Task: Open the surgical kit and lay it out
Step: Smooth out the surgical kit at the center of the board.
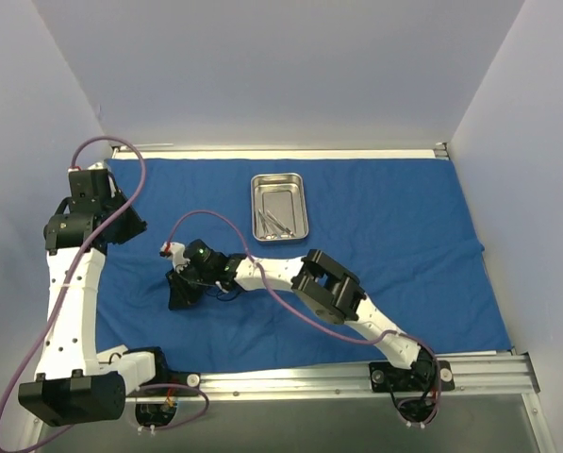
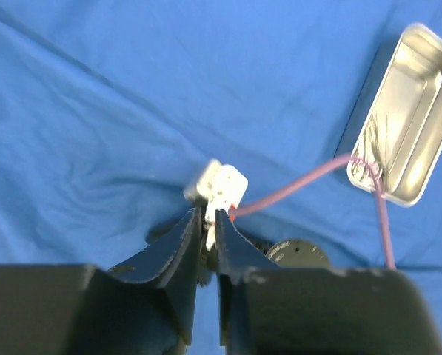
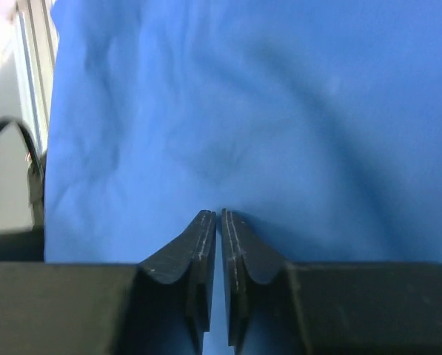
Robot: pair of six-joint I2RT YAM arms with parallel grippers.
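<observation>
Far left, the left arm (image 1: 69,311) climbs along the side, its wrist over the far left corner of the blue cloth (image 1: 404,245). The left jaws hang above the fabric, drawn almost together with only a thin slit between them, and they have hold of nothing. Past them, the wrist view picks out the white connector (image 2: 222,186) on the wrist of the right arm (image 1: 333,288), with a purple cable (image 2: 295,188) trailing off it. That right arm stretches across to left of centre, tips down on the cloth. The right jaws are all but closed; whether they've caught any fabric, I cannot tell. Behind centre, the steel tray (image 1: 286,192) rests on the cloth, thin silver instruments (image 1: 273,225) lying inside it. Rightward, the cloth lies spread out, mildly wrinkled.
</observation>
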